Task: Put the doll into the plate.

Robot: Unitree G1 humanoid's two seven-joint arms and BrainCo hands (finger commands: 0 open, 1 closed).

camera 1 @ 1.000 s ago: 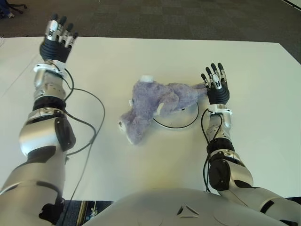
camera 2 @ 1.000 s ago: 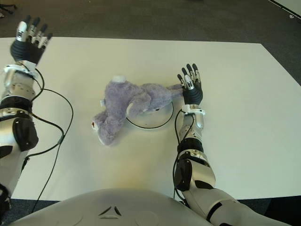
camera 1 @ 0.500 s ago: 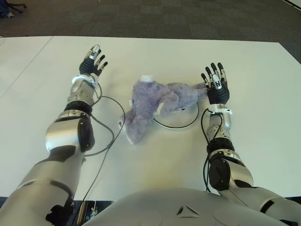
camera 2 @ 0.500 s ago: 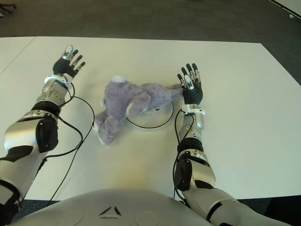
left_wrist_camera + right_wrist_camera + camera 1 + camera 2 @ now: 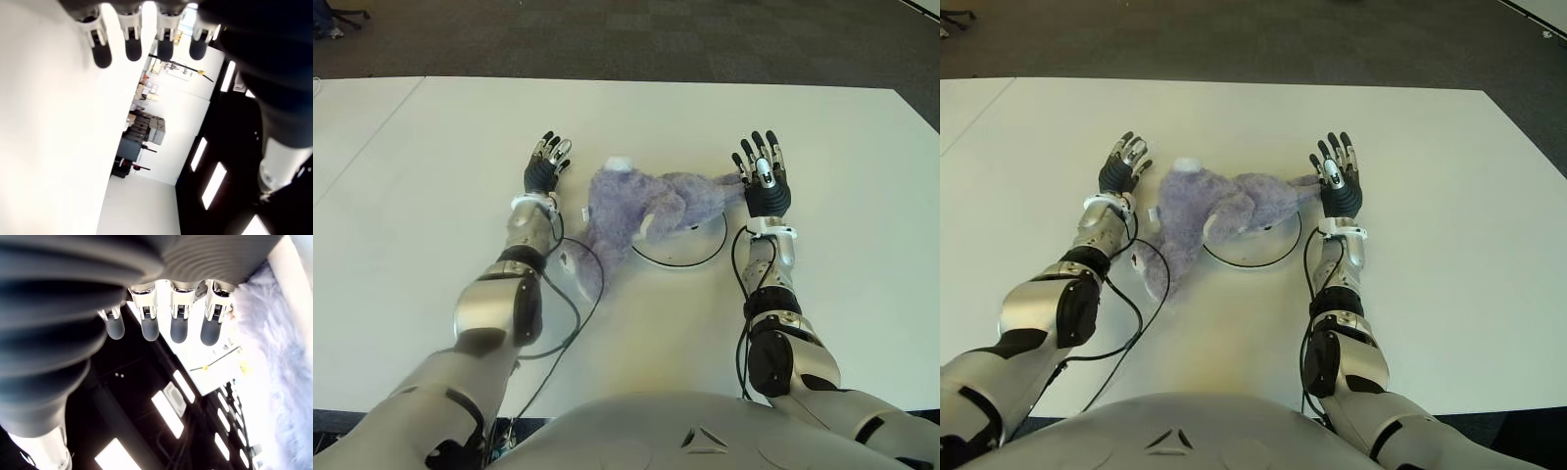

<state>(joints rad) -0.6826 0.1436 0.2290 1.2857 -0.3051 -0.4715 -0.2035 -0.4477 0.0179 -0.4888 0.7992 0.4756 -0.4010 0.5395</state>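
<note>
Left hand (image 5: 544, 166): fingers straight and spread, holding nothing, just beside the doll's left flank. I cannot tell whether it touches the fur.

Right hand (image 5: 762, 181): fingers straight and spread, holding nothing, just beside the doll's far limb on the right.

Doll (image 5: 636, 215): purple plush, lying on its side between my two hands. One end drapes over the plate (image 5: 690, 255); the leg end lies off the rim on the table, toward my left arm.

Cable (image 5: 570, 313): black, looping from my left forearm across the table, passing close by the doll's feet.

Risks, as I judge them: a push from the left alone could slide the light plate along with the doll instead of seating it; the soft body may fold or roll over the rim; the cable could snag the leg end as the arm sweeps.

Table (image 5: 636, 117): white, flat and matte, otherwise bare around the doll.

Room: dark carpet beyond the far edge; ceiling light strips show in the wrist views.
</note>
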